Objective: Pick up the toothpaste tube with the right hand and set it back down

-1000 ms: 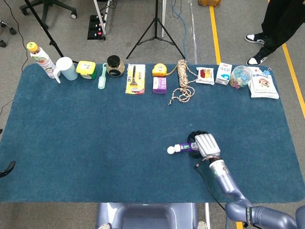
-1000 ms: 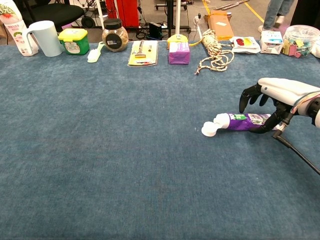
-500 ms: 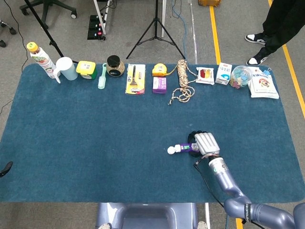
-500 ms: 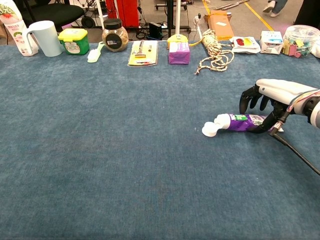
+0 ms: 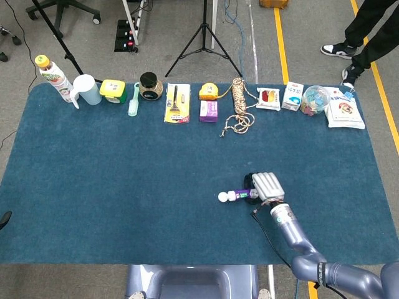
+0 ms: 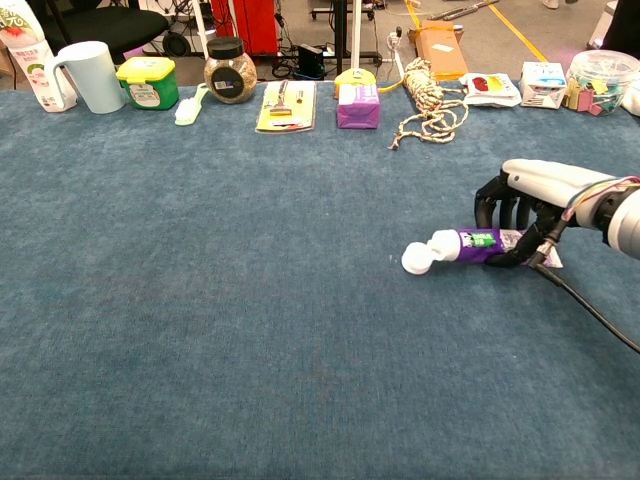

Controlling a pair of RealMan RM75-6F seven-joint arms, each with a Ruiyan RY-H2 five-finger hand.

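The right hand point(image 6: 530, 200) curls over the tube point(image 6: 470, 245) at right of frame, grasping; next, tighten and lift.

a lab or studio: tripod point(image 5: 203, 37), floor tape point(image 5: 282, 47), office chair point(image 5: 65, 10), blue-covered table point(image 5: 93, 187).

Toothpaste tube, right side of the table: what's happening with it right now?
The right hand is down over the toothpaste tube, fingers curled around its rear part. The tube lies flat on the blue table mat, white cap pointing left, not yet lifted. Whether the grip is firm is unclear. The left hand is mostly out of view.
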